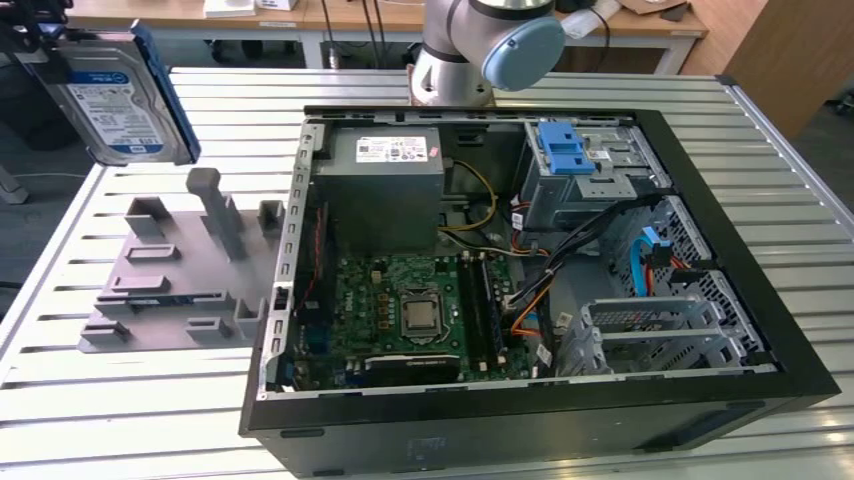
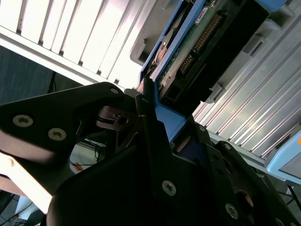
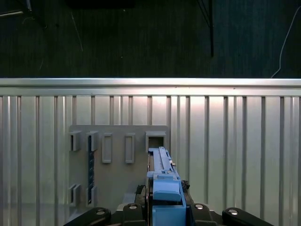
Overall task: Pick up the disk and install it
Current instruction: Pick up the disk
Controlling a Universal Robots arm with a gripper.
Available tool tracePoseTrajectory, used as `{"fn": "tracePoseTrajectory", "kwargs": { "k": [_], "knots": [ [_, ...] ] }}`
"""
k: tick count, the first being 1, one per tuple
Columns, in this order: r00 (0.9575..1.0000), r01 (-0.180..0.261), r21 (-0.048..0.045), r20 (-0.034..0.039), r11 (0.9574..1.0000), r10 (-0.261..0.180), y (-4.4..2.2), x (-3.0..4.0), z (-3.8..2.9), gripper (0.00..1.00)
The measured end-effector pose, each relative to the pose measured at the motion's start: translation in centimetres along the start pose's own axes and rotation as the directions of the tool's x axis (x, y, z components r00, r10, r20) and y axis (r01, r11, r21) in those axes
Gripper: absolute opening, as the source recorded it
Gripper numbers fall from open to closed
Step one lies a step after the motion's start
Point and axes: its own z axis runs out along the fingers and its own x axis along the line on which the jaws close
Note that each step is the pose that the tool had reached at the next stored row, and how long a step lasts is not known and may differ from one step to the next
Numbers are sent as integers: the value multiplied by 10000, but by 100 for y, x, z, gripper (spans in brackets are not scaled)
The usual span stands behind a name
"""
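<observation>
Clamps the disk [image 1: 118,100] in the gripper [image 3: 167,207], high above the grey holder block [image 1: 174,270]; pickup done, fitting into the drive cage [image 1: 587,165] outstanding.

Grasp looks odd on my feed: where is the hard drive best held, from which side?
Probably as now: the gripper at one end, clamped across the thickness of the hard drive on the blue bracket; its width looks too broad to span.

Silver arm [image 1: 447,62]; end effector [image 2: 149,94] seemingly black.

The hand [image 2: 150,101] clamps the disk [image 2: 190,49] by its blue bracket [image 2: 168,118]
</observation>
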Motion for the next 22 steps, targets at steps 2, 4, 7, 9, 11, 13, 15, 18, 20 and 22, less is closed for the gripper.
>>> {"fn": "tracePoseTrajectory", "kwargs": {
  "k": [2,4,7,9,11,13,15,18,20,22],
  "knots": [
    [10000,0,0,0,10000,0,0,0,-14,36],
    [10000,0,0,-1,10000,0,-1,0,-30,36],
    [10000,0,1,0,10000,0,-1,0,-59,36],
    [10000,0,1,0,10000,0,-2,0,-81,36],
    [10000,0,2,0,10000,0,-2,0,-101,36],
    [10000,0,3,0,10000,0,-2,0,-121,36],
    [10000,0,4,0,10000,0,-3,0,-142,36],
    [10000,0,6,0,10000,0,-3,0,-172,36],
    [10000,0,7,0,10000,0,-4,0,-193,36],
    [10000,0,8,0,10000,0,-4,0,-214,36]
  ]
}}
